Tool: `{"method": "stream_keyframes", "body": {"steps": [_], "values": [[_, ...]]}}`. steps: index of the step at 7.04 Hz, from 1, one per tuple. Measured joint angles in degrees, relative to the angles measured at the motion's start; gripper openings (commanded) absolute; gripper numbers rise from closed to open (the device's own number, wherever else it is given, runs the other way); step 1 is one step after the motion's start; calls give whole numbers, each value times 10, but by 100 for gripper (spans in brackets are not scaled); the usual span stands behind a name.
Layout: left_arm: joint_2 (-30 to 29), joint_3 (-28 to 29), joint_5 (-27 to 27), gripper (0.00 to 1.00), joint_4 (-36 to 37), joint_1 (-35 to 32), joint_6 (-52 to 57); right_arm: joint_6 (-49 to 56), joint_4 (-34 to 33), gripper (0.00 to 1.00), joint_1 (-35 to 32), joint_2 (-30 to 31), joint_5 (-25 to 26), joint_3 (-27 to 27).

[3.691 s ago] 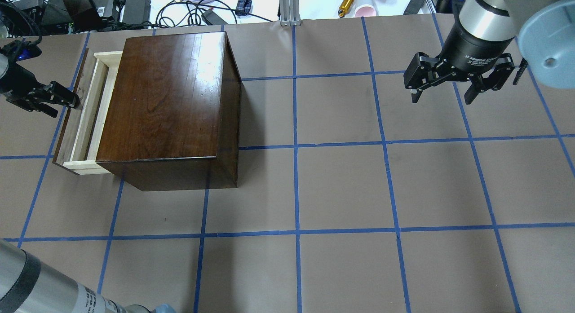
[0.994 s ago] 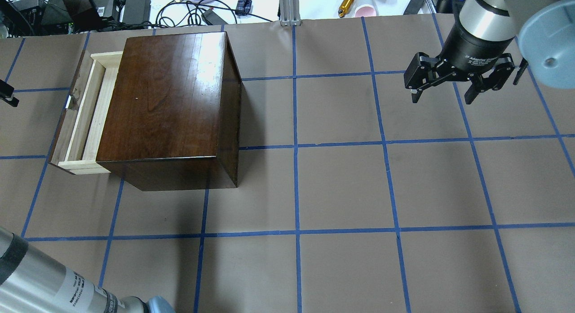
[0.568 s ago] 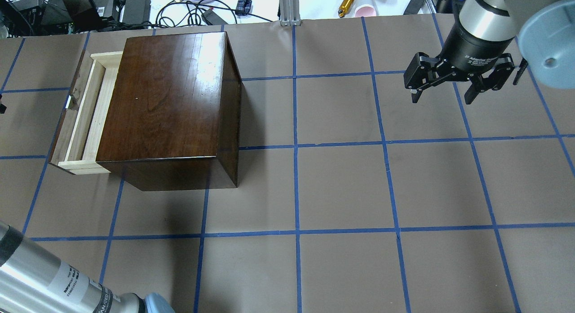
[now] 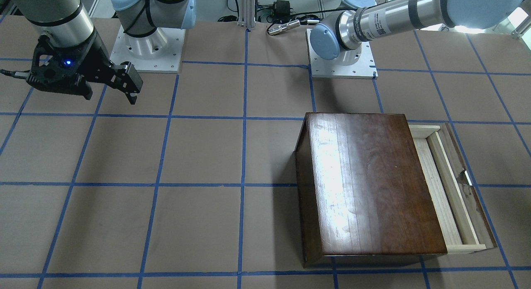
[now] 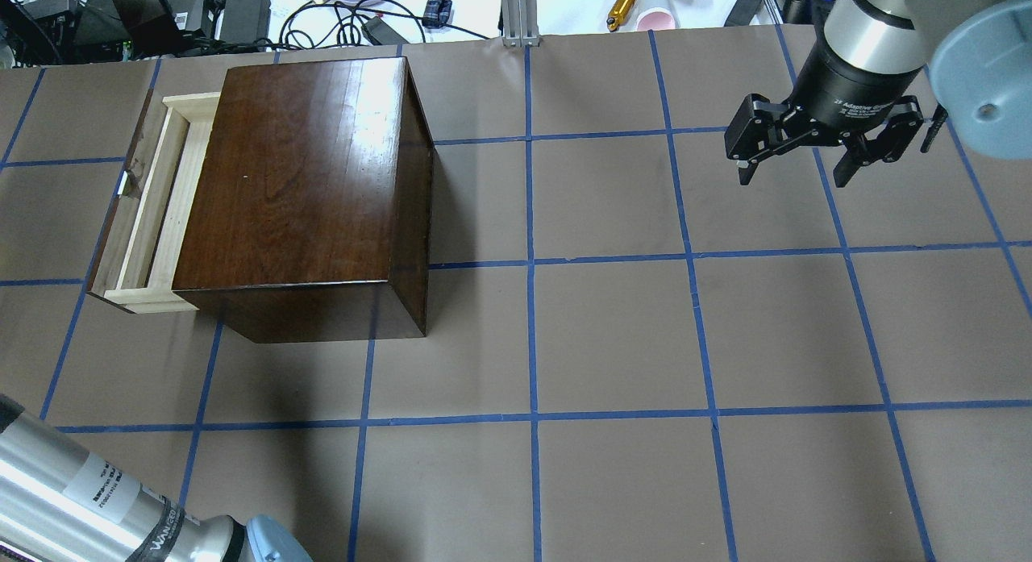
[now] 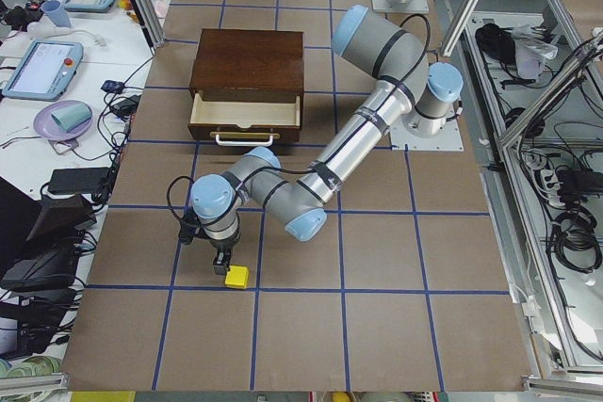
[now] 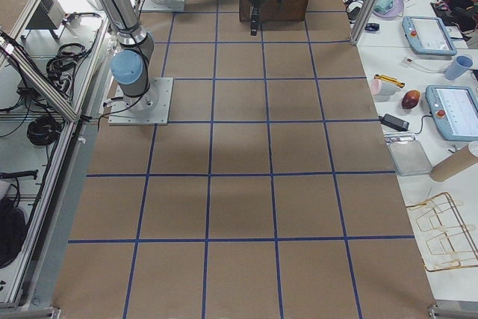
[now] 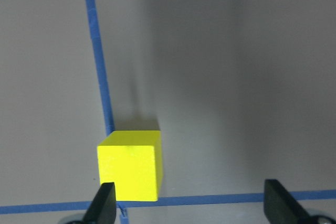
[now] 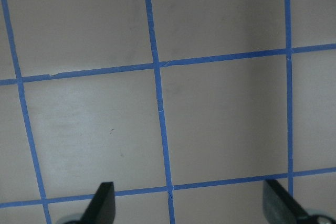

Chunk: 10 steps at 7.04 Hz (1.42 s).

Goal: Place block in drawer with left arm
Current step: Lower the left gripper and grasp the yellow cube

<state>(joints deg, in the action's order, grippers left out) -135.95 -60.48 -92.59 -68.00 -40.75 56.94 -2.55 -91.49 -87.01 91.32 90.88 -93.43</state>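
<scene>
Looking from the robot's left end of the table (image 6: 311,345), the closest thing is the block (image 6: 236,277). It's sitting flat on the brown paper, tucked into the corner where two blue tape lines (image 8: 100,66) cross. It's a cube, so there's no long axis to speak of, and its faces run roughly square with the tape.

The left gripper (image 6: 222,264) points straight down right by it, on the end of the left arm (image 6: 349,143). In the wrist view the jaws are spread wide with nothing between them. The block (image 8: 129,165) is off beside one fingertip (image 8: 105,203) rather than centred, and I can't tell if they touch.

Further along is the drawer (image 6: 245,112), pulled partway out of the dark glossy box (image 6: 247,58), metal pull (image 6: 243,140) facing the block. From overhead, the pulled-out part of the drawer (image 5: 149,203) shows pale wood behind its dark front and metal pull.

Way at the far end, the right gripper (image 5: 794,175) hangs above the table, well apart from the box. Its jaws are spread too, gripping nothing, with just taped paper under it.
</scene>
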Motion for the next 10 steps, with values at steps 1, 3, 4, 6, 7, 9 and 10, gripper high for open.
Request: {"method": "stream_keyframes", "body": {"steps": [1,3,4,6,7,9,10], "values": [[-9,6,2,100,7,5,16,0,0,100,0,0,0,0],[-23,10,15,100,20,13,32,0,0,100,0,0,0,0],[-28,10,19,100,26,15,37,0,0,100,0,0,0,0],[-38,11,23,100,34,16,61,0,0,100,0,0,0,0],[-43,11,27,100,41,16,70,0,0,100,0,0,0,0],[-50,12,31,97,46,16,83,0,0,100,0,0,0,0],[-53,12,32,71,46,16,87,0,0,100,0,0,0,0]]}}
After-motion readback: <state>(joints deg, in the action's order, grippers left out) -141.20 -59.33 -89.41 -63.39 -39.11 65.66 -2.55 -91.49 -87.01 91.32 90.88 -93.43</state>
